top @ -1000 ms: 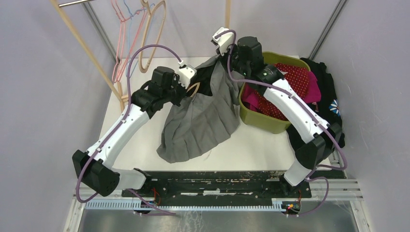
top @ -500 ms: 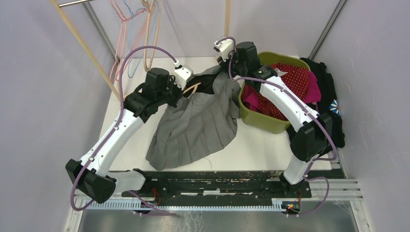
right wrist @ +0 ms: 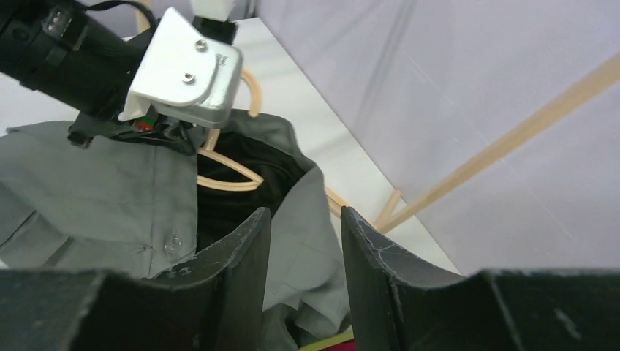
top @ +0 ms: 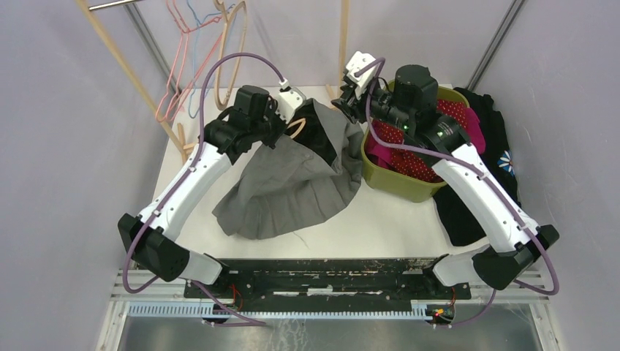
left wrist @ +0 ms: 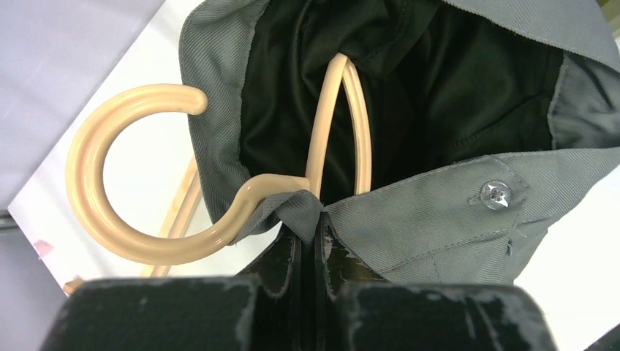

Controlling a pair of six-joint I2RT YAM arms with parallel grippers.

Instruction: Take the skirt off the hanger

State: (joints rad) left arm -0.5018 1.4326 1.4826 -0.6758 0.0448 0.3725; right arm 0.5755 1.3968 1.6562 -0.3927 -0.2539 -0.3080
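Grey pleated skirt held up at the waistband, still on the cream plastic hanger.

The left gripper is closed tight on a fold of the waistband right at the hanger's neck. The hem lies on the white table beside the olive green basket. The right gripper is spread apart and grips nothing. Half a second ago it sat lower, against the waistband, and its elbow has since swung out to the right.

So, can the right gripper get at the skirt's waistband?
Probably yes: the right gripper is open close to the waistband of the grey skirt with nothing between, and the left gripper pinches its other side by the hanger.
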